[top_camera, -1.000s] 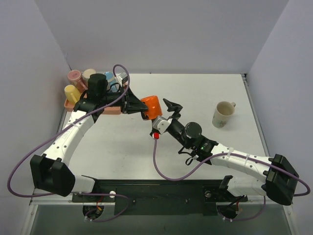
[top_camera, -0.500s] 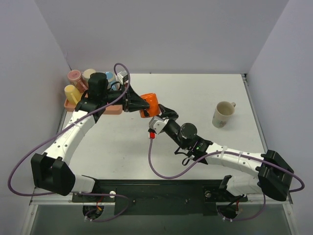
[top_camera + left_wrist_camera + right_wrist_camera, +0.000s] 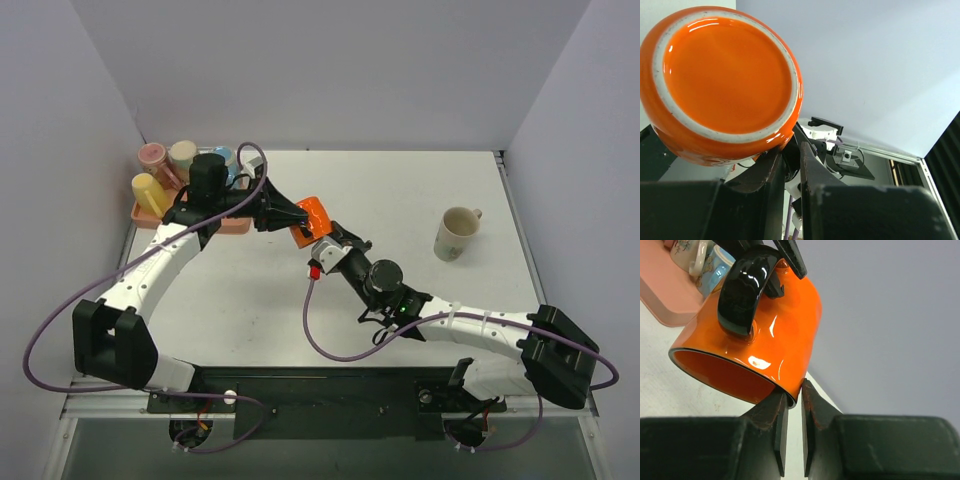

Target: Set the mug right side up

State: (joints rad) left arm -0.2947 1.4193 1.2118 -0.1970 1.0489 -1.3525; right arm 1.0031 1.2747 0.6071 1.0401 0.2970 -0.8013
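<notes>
White tabletop (image 3: 250, 300), pale lilac walls (image 3: 330, 70), orange mug (image 3: 310, 215) mid-air.

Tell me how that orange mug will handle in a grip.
Probably slippery: the orange mug shows bright glossy highlights. Likely rigid but breakable; its base looks like glazed ceramic. Jaws of the right gripper pinch only the thin rim, so it may pivot.

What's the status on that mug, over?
Left gripper shut on mug, off the table. Right gripper shut on it too. Mug tilted, not upright. Cream mug well clear.
</notes>
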